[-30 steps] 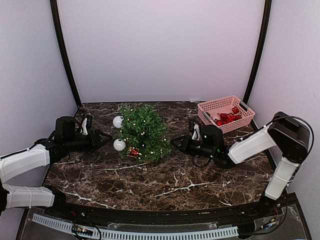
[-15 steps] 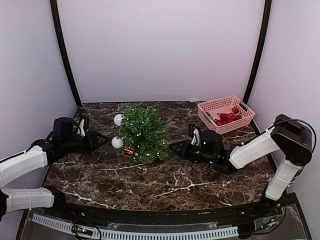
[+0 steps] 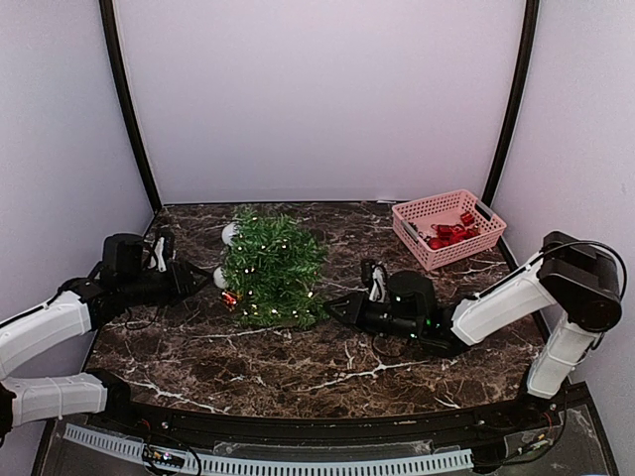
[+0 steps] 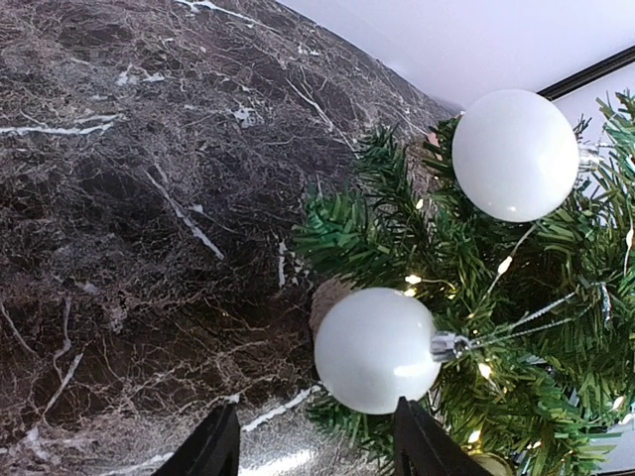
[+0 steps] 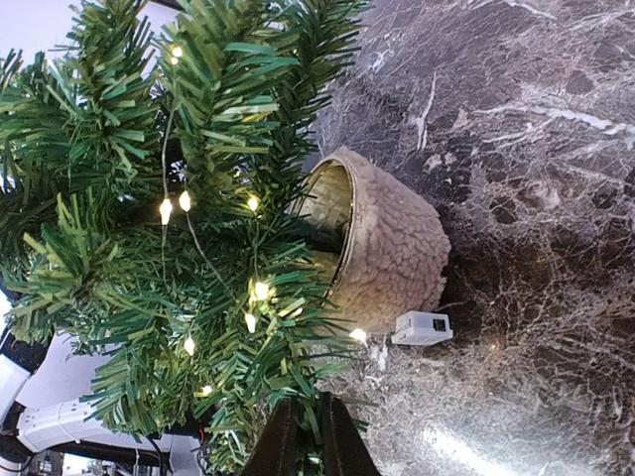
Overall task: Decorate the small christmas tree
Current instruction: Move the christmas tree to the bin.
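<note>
Small bushy dark-green needle tree (image 3: 270,268) sat left-of-centre between your claws. Left claw (image 4: 313,441) spread, glossy white ball ornament (image 4: 377,349) just ahead; right claw (image 5: 306,436) pinched lower needles.

The small christmas tree (image 3: 270,270) fills the middle-left of the table (image 3: 298,367). On the tree's left flank the upper white bauble (image 4: 516,154) and the lower white bauble (image 4: 377,349) stick out from the branches. The lower one sits just ahead of the left gripper (image 4: 317,446), whose fingers are spread apart. Bare marble lies left of the tree.

At the tree's right foot, the right gripper (image 5: 301,436), fingers pressed together, is buried in the lowest needles. It is near the woolly pot (image 5: 392,243) and a small white box (image 5: 422,327).

In front of the tree the marble is free. To the tree's far right, well apart, stands the pink basket (image 3: 402,213).
</note>
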Robot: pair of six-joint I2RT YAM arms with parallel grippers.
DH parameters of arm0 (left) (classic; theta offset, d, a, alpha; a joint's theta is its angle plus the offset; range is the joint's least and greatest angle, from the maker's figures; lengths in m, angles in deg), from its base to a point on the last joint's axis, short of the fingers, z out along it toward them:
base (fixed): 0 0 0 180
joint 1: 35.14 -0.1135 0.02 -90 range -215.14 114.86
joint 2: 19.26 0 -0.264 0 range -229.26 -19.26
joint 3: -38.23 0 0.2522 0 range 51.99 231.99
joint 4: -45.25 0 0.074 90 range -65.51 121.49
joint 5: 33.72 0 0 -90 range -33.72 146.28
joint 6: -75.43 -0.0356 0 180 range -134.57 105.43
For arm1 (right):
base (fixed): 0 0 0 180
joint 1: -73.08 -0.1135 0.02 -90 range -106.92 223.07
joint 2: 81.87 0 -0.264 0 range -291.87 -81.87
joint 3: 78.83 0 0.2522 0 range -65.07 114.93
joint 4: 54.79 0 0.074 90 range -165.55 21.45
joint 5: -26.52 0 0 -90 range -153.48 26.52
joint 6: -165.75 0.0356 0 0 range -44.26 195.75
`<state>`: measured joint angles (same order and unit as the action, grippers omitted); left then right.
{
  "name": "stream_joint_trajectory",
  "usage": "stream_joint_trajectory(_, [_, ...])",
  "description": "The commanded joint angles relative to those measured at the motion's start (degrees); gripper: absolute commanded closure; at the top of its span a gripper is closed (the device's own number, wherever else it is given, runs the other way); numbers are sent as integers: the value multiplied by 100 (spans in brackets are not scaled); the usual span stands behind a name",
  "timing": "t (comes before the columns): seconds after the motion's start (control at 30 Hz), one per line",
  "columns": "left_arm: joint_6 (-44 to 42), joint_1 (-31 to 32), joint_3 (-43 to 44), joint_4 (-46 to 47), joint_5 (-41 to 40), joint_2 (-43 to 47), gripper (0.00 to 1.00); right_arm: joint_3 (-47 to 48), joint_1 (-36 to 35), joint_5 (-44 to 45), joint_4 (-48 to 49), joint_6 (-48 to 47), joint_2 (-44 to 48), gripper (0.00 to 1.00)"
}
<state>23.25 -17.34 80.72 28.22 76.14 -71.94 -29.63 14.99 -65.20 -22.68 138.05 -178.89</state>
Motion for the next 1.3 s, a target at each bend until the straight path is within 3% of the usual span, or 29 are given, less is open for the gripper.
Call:
stream_joint_trajectory(0.0, [-106,-49,73,-100,-67,138,45,-25,-101,49,161,184,-84,90])
stream_joint_trajectory(1.27, [-784,-49,520,-536,-80,521,39,-169,-413,152,-535,372,262,91])
